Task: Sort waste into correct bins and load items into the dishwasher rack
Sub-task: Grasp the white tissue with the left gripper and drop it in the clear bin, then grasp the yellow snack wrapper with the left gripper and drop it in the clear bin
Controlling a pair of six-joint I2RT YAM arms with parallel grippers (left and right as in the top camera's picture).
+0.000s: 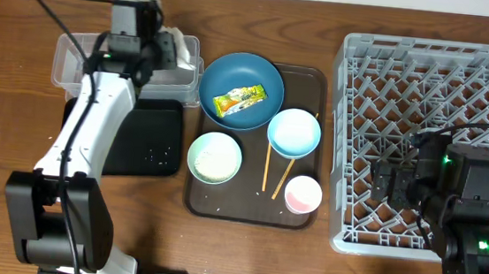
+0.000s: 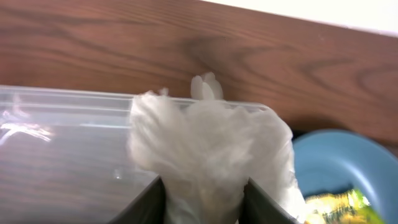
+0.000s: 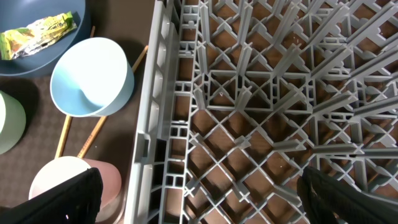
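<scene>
My left gripper (image 2: 205, 202) is opening around the crumpled white tissue (image 2: 208, 146) over the right end of the clear tub (image 1: 73, 62); overhead the tissue (image 1: 174, 49) shows there. The black tray (image 1: 142, 137) holds a few rice grains (image 1: 159, 154). The yellow-green wrapper (image 1: 237, 100) lies in the dark-blue bowl (image 1: 243, 73). The light-blue bowl (image 1: 294, 132), pale-green bowl (image 1: 214, 157), pink cup (image 1: 302, 194) and chopsticks (image 1: 267, 167) sit on the brown tray. My right gripper (image 3: 199, 199) is open above the grey rack (image 1: 431, 136), near its left wall.
The dark-brown serving tray (image 1: 307, 80) lies between the bins and the rack. A few rice grains lie at its front. The rack fills the right side of the table. The table's far edge runs just behind the tub.
</scene>
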